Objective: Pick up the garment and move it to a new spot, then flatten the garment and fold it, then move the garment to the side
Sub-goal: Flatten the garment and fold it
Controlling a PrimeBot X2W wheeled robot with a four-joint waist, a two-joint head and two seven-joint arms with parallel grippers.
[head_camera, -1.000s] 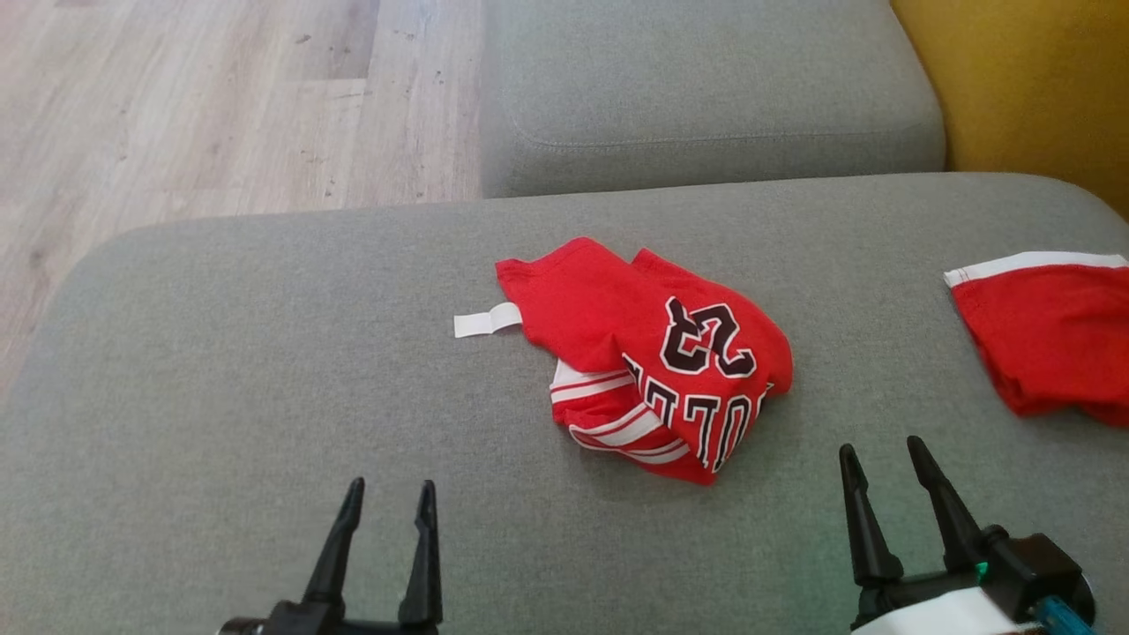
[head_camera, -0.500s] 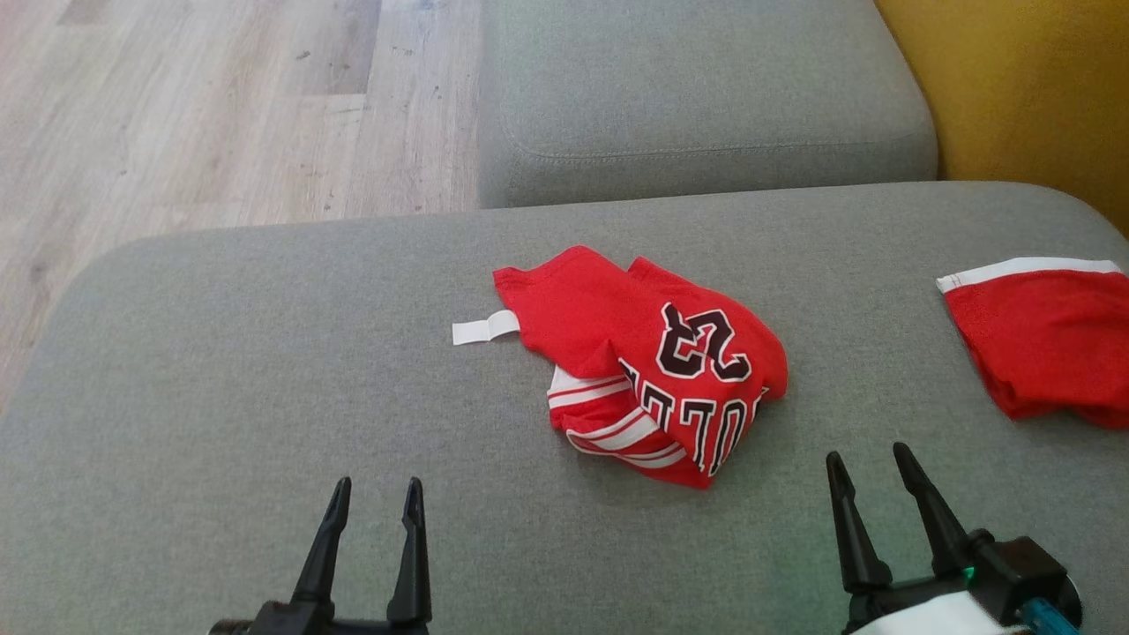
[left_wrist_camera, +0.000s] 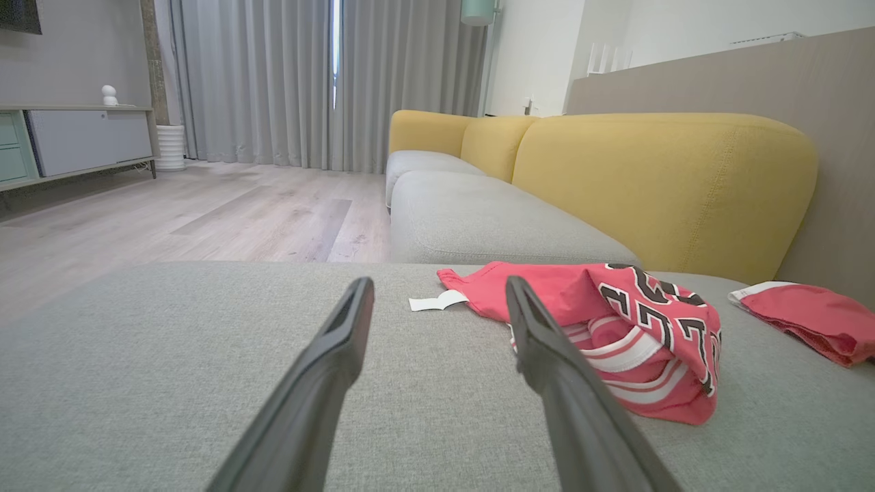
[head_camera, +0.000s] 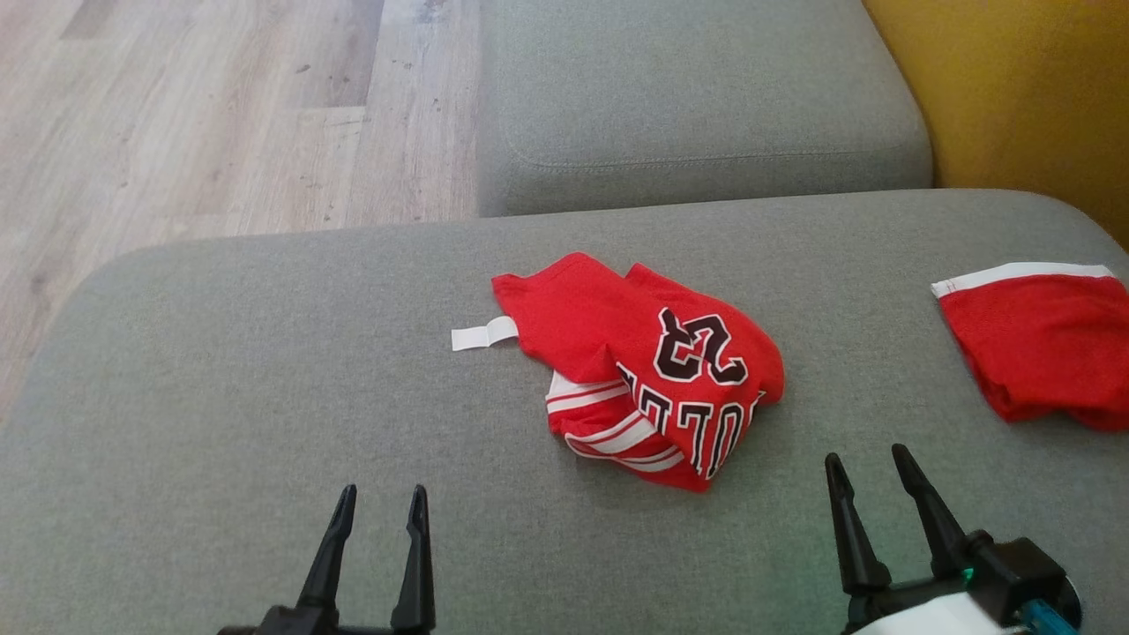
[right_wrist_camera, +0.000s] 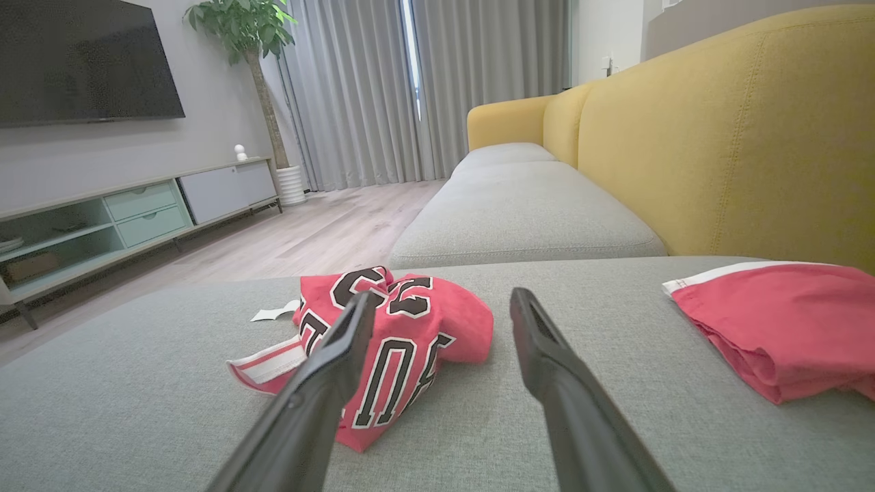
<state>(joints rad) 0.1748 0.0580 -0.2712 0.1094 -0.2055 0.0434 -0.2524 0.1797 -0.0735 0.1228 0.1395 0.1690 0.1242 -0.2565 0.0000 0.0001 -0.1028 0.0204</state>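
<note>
Nearest, at the near left, the left gripper hangs over the grey sofa seat, its two dark fingers spread apart and grasping nothing. At the near right the right gripper stands likewise, fingers released and empty. A little farther, between the two, lies the garment. It is a red jersey with black-and-white lettering and white stripes, bunched in a heap near the middle of the seat, apart from both grippers. A white tag lies flat at its left edge. At the right of the seat lies a second red cloth with a white band. Beyond are another grey cushion, a yellow backrest at far right, and pale wood floor at far left.
</note>
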